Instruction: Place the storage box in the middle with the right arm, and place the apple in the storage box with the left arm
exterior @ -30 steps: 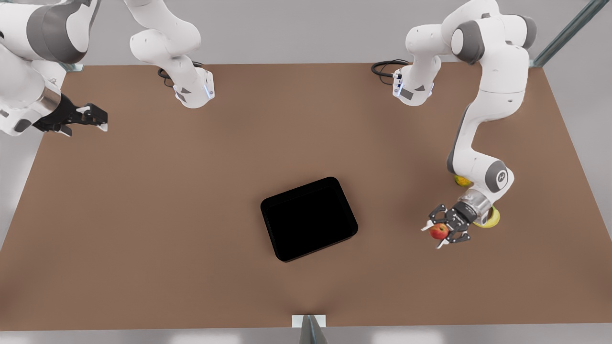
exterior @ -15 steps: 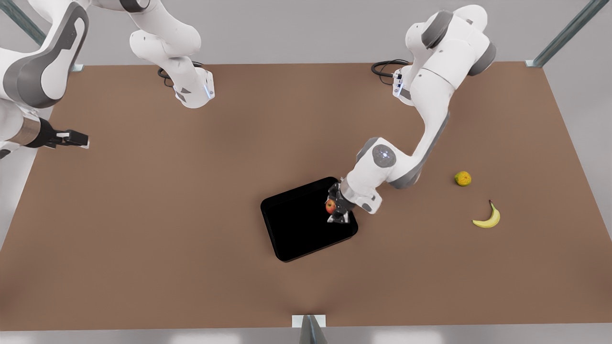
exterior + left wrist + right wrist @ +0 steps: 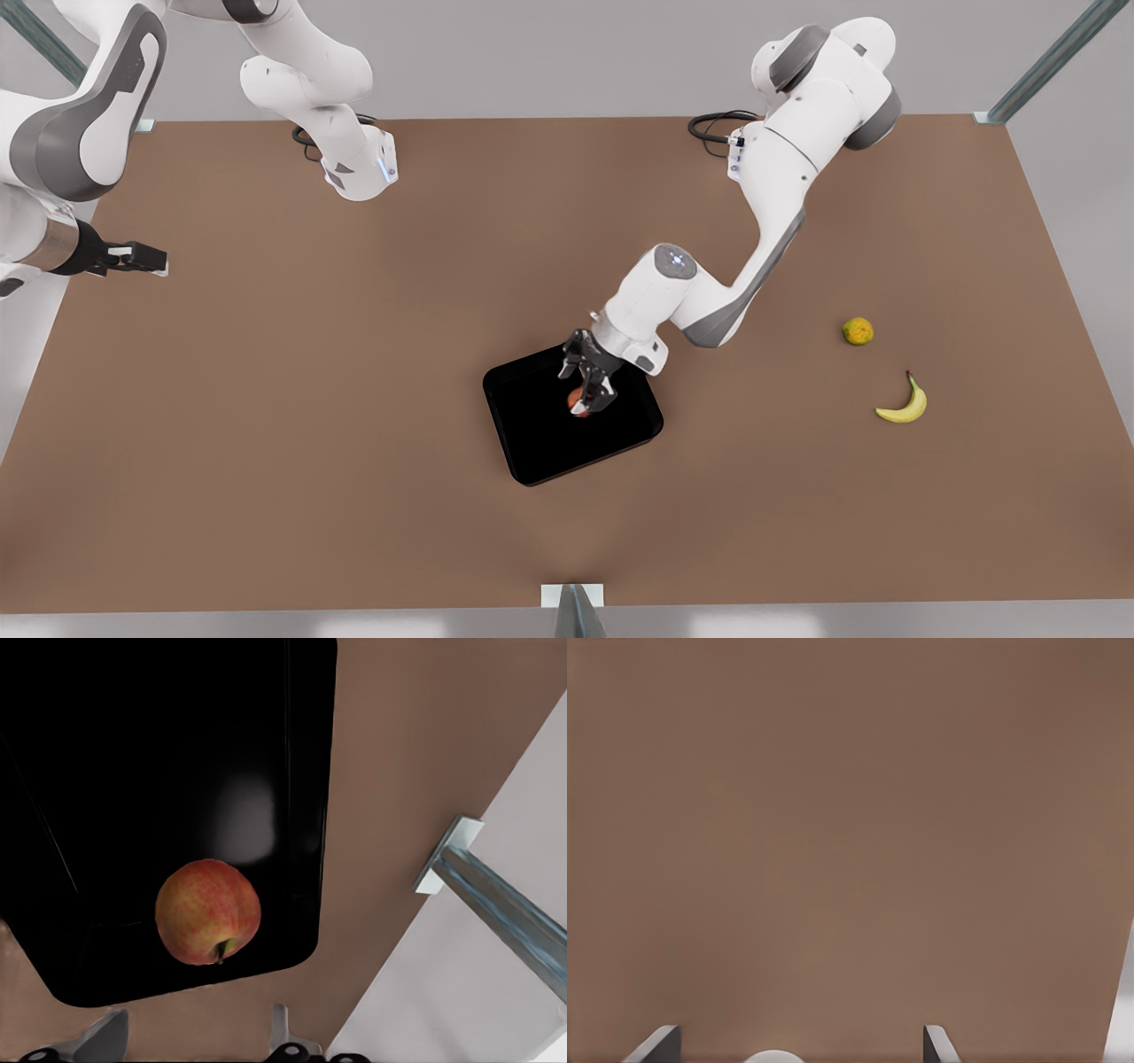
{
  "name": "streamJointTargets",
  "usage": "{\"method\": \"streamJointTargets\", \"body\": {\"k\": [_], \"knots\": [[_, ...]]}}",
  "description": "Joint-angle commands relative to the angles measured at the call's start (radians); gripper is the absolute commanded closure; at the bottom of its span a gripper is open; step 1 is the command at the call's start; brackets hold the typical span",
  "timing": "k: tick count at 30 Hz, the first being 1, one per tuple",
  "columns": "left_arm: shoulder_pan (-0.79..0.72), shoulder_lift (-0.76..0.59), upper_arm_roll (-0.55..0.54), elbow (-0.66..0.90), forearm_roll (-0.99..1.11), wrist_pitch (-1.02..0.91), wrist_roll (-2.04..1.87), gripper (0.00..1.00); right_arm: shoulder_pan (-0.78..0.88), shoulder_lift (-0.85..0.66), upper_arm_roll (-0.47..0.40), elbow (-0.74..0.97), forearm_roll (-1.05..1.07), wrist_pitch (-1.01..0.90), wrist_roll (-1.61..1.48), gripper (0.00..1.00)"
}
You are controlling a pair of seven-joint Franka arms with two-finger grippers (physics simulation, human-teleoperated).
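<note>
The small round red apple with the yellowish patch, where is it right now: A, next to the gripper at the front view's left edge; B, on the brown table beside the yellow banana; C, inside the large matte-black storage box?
C: the small red apple lies inside the matte-black storage box, with the left gripper over it, its fingers spread apart and clear of the apple.
</note>
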Motion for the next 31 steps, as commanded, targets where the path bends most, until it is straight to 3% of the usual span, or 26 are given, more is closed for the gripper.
{"method": "streamJointTargets", "body": {"k": [1, 4, 8, 11, 14, 18, 21, 22, 24, 31], "knots": [[0.000, 0.000, -0.001, -0.001, -0.288, 0.000, 0.006, 0.00, 0.000, 0.000, 0.000, 0.000, 0.000, 0.000, -0.002, 0.00], [0.002, -0.031, 0.009, -0.001, -0.278, -0.021, 0.040, 0.00, 0.000, 0.000, 0.000, 0.002, 0.000, 0.000, -0.005, 0.00], [0.003, -0.201, 0.090, -0.042, -0.233, -0.264, 0.394, 0.00, 0.000, -0.002, 0.001, 0.005, 0.000, 0.000, -0.005, 0.00], [0.034, -0.353, 0.179, -0.194, -0.245, -0.486, 1.093, 0.00, 0.000, -0.002, 0.001, 0.006, 0.000, 0.000, -0.005, 0.00], [0.141, -0.463, 0.303, -0.193, -0.343, -0.725, 1.887, 0.00, 0.000, -0.003, 0.000, 0.006, 0.000, 0.002, -0.006, 0.00], [0.204, -0.617, 0.370, -0.198, -0.315, -0.796, 2.057, 0.00, -0.002, -0.008, 0.001, 0.006, -0.003, 0.005, -0.006, 0.00], [0.186, -0.545, 0.406, 0.057, -0.273, -1.149, 2.463, 0.00, 0.000, -0.008, 0.003, 0.006, -0.003, 0.005, -0.006, 0.00], [0.135, -0.525, 0.444, 0.068, -0.278, -1.189, 2.491, 0.00, -0.002, -0.008, 0.003, 0.006, -0.003, 0.005, -0.006, 0.00], [0.111, -0.370, 0.443, 0.290, -0.313, -1.336, 2.519, 0.00, -0.002, -0.008, 0.003, 0.006, -0.002, 0.005, -0.008, 0.00], [0.106, -0.373, 0.436, 0.260, -0.302, -1.265, 2.519, 0.00, -0.002, -0.008, 0.003, 0.006, -0.002, 0.008, -0.008, 0.00]]}}
